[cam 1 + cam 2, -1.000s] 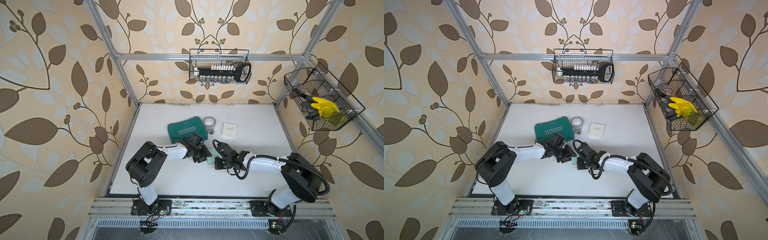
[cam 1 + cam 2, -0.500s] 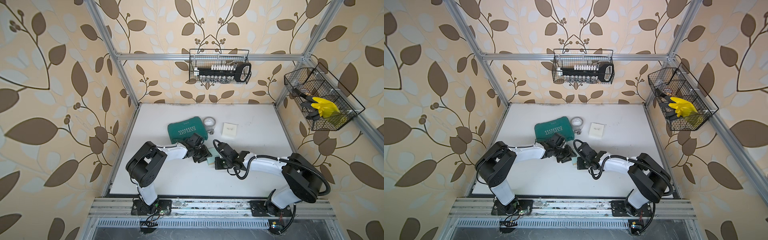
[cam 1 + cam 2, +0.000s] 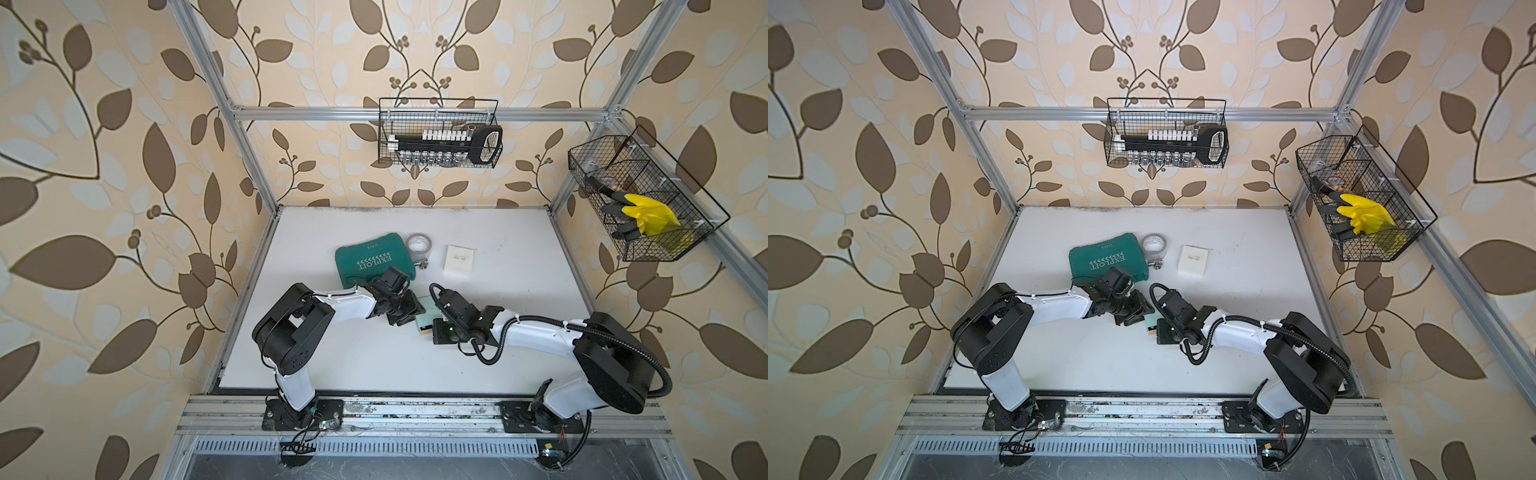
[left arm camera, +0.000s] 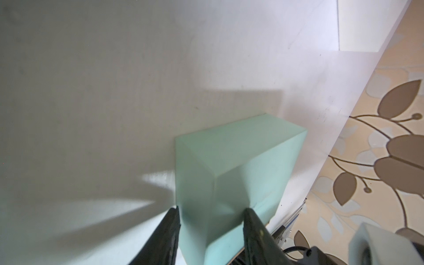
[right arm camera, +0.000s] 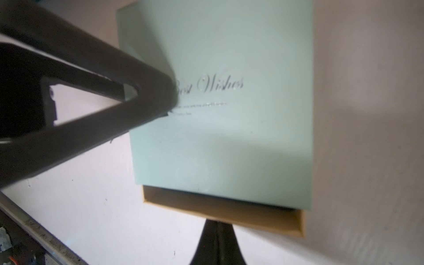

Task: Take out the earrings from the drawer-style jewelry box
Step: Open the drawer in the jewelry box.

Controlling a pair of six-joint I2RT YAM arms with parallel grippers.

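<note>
— Any sign of the earrings?
— None. The drawer (image 5: 257,216) sticks only a little way out of the jewelry box (image 5: 220,128), and its inside lies in shadow under the mint sleeve.
— What is the right end effector (image 5: 218,229) pinching?
— Cannot tell. Its tips sit tight together at the drawer's front, and the rest is cut off by the picture's edge.
— The print on the lid?
— A blurred finger (image 5: 114,124) of the left end effector (image 4: 211,212) covers the start of the script. The small lines beneath are unreadable.
— From above?
— In both top views the two end effectors hide most of the jewelry box. The lettering on the cream box (image 3: 459,259) is too small to read.
</note>
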